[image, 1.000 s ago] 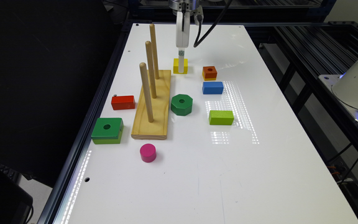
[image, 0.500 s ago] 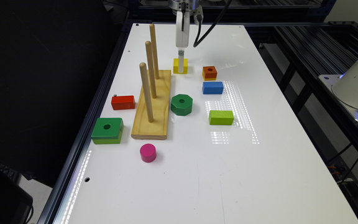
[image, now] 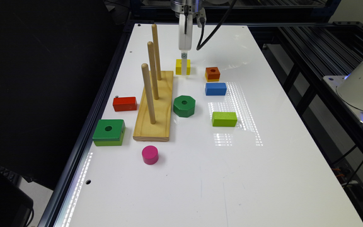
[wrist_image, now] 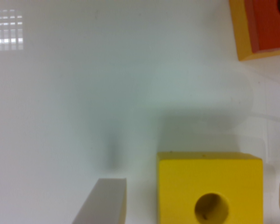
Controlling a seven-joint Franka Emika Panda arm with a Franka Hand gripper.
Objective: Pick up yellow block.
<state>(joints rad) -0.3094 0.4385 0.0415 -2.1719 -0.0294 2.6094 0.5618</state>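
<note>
Scanning the white bench from the exterior view's left: green square wooden block with a hole, red rectangular block, pale wooden base with three upright pegs, pink cylinder, green octagonal block with a hole. All well apart from the target, so no crowding on that side.

Next, small yellow square wooden block with a round hole, flat on the bench at the far end, just beside the peg base. White tool hanging straight down over it. Wrist view: fingers spread apart on either side of the yellow block, clear bench showing between pad and wood, nothing clamped. Likely lowered to straddle before squeezing; lift not yet begun.

Further right: orange-topped cube with yellow underside, near but not touching. Then blue rectangular block and lime-green rectangular block.
</note>
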